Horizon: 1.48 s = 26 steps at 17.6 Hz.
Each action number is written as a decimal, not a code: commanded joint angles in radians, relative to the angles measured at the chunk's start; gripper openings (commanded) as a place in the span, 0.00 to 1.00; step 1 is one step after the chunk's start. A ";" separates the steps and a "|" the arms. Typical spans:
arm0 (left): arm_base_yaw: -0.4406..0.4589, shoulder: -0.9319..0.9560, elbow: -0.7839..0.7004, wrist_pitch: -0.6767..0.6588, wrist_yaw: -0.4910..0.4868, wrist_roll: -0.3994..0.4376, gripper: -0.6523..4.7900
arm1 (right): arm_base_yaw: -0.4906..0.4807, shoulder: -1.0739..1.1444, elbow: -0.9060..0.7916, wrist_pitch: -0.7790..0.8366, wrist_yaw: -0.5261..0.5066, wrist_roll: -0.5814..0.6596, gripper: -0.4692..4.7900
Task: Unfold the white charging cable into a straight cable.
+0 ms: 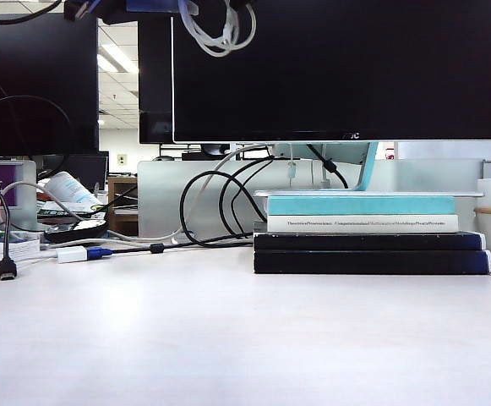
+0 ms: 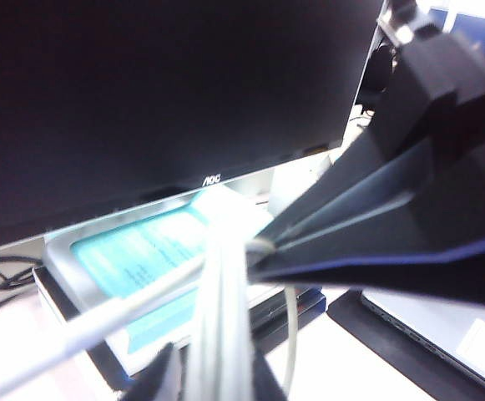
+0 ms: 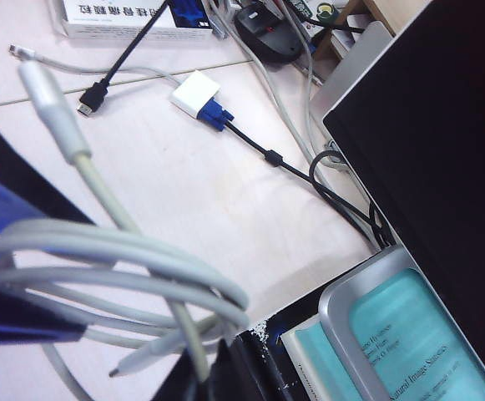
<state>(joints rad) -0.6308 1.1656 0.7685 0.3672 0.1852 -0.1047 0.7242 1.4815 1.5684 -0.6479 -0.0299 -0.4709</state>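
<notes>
- On the far left of the exterior view, at about nine o'clock, a black HDMI plug (image 1: 7, 269) hangs over the pale desk (image 1: 228, 338), with a white adapter with a blue plug (image 1: 83, 253) lying just to its right.
- At the top of that view, near twelve o'clock, the white charging cable (image 1: 215, 34) hangs in a bunch of loops in front of the dark monitor (image 1: 346, 68), high above the desk and touching nothing on it.
- The left gripper (image 1: 84, 8) and right gripper (image 1: 156, 7) show only as dark shapes cut off by the upper edge beside the loops.
- Black cords (image 1: 220, 203) curl under the monitor at centre.
- Right of centre, at about three o'clock, a stack of books (image 1: 368, 241) holds up the monitor's stand.
- In the left wrist view, the left gripper (image 2: 255, 251) has its dark fingers (image 2: 367, 209) drawn to a narrow gap around blurred white strands of the cable (image 2: 221, 317); a firm grip cannot be confirmed.
- In the right wrist view, the right gripper (image 3: 0, 288) is clamped on the coiled cable (image 3: 125, 267), whose loops spill out of the jaws, with one plug end (image 3: 54, 109) sticking up and a thin tip (image 3: 121, 370) pointing down.
- Below it lie the adapter (image 3: 196, 93), the HDMI plug (image 3: 93, 96) and a black mouse (image 3: 267, 38).
</notes>
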 commanded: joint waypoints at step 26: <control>0.068 -0.001 0.005 0.020 -0.099 0.113 0.14 | -0.003 -0.080 0.005 -0.184 0.173 0.022 0.09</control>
<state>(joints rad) -0.5728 1.1675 0.7685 0.3851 0.0994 0.0032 0.7242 1.4120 1.5692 -0.8261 0.1017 -0.4458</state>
